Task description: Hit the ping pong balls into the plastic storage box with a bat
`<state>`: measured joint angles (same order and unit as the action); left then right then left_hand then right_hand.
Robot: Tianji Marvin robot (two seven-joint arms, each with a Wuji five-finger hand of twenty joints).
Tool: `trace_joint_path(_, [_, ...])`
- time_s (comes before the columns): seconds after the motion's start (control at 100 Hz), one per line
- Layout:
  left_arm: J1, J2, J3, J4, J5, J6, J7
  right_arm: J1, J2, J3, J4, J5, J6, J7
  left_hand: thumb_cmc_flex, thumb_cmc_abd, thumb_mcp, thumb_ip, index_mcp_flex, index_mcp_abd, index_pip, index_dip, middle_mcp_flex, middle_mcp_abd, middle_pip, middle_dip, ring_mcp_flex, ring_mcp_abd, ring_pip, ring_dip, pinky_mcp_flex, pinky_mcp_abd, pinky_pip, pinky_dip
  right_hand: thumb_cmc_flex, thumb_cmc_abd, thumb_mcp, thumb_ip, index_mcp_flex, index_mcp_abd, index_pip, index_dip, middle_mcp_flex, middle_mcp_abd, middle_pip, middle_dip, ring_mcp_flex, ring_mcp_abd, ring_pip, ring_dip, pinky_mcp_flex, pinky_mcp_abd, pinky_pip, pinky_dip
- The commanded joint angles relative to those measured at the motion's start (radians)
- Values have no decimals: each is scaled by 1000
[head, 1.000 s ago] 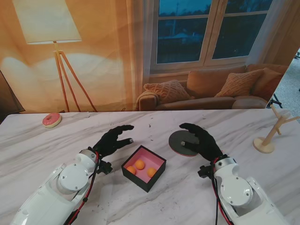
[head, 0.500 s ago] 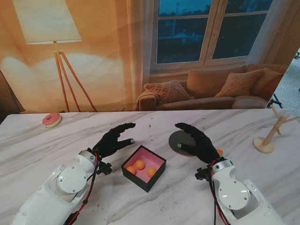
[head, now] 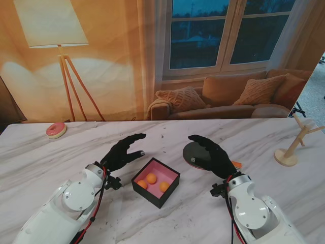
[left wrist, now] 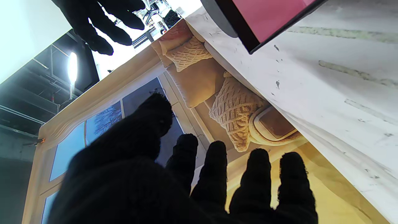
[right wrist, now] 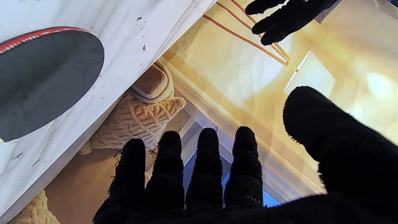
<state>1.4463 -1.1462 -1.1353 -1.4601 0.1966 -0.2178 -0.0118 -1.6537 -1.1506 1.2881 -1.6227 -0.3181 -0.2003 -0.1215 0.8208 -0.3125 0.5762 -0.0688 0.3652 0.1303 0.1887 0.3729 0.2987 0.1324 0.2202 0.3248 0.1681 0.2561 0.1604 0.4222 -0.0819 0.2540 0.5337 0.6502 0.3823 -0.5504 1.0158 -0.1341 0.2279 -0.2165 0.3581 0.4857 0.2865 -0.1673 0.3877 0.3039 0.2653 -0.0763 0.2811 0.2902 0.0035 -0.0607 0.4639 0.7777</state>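
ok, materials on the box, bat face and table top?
Storage box: looks like rigid plastic, matte black walls, pink inside. Bat: matte dark face, probably rubber, with a red edge. Table: white marble-look top with grey veining, slight sheen; could be laminate.

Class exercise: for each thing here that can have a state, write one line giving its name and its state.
Storage box: open-topped, upright, three balls inside.
Ping pong balls: resting in the box.
Bat: flat on the table, not gripped.
Left robot hand: open, holding nothing.
Right robot hand: open, over the bat.
Doughnut: lying flat.
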Motion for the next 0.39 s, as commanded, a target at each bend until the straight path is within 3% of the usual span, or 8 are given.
trace_joint_path(0.0, [10, 2, -6, -14, 5, 10, -22, -5, -5, -1, -13, 6, 7, 5, -30, -17, 31, 19, -4, -37, 6, -3, -32, -20, 5, -12, -1, -28, 7, -4, -2, -20, -4, 15, -34, 11, -1, 31, -48, -19, -20, 12, -38, -26, -2, -8, 21, -24, -10, -3, 7, -17, -6, 17])
trace_joint_path(0.38, [11, -4, 7, -18, -2, 14, -4, -8, -6, -1, -13, 5, -1, -3, -28, -19, 27, 15, 3, -30, 8, -1, -27, -13, 5, -5, 3, -21, 14, 1, 0, -20, 7, 19, -41, 18, -7, 33, -45, -16, -24, 19, -36, -28, -2, -10, 21, -24, -8, -1, 7, -17, 0, 20])
